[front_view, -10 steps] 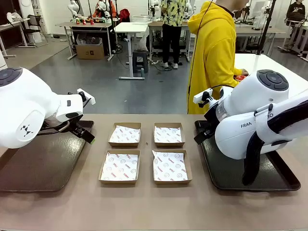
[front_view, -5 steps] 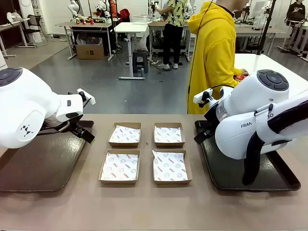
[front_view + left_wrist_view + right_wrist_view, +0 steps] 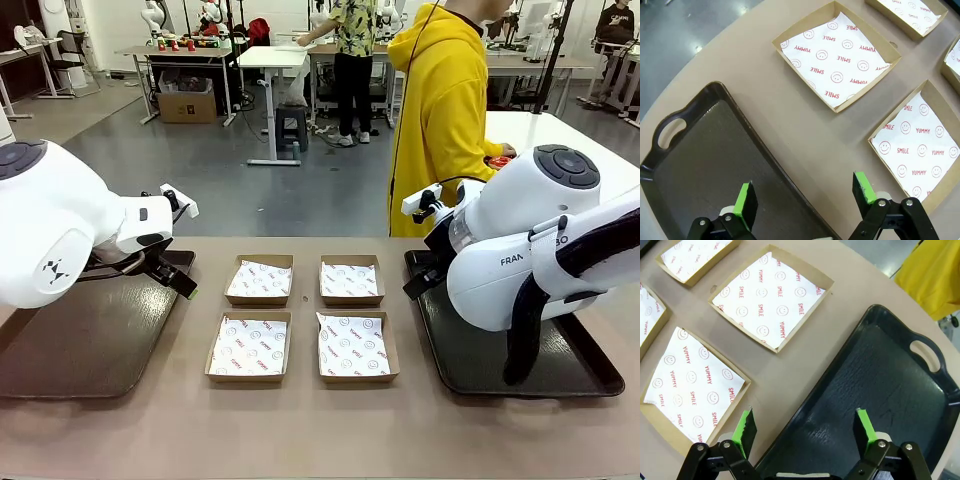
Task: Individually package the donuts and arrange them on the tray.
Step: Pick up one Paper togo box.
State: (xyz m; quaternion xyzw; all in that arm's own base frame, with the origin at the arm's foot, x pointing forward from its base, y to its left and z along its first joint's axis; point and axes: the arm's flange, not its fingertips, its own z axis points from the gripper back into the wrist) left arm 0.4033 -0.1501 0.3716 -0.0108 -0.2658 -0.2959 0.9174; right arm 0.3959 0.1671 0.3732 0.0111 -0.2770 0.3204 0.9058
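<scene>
While parked with left claw (image 3: 804,190) and right claw (image 3: 804,421) wide, empty over trays (image 3: 70,340): pre-start. Next: grab donut, drop into box (image 3: 247,379) between claws.

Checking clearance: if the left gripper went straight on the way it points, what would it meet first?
Likely the tan tabletop, beside the rim of the dark brown plastic tray, though depth is unclear.

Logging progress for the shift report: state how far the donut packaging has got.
Done: four paper-lined boxes laid out between the left tray and right tray. In hand: nothing; left gripper and right gripper hang open. Left: all of it; every box holds only paper, and neither tray carries a box.
</scene>
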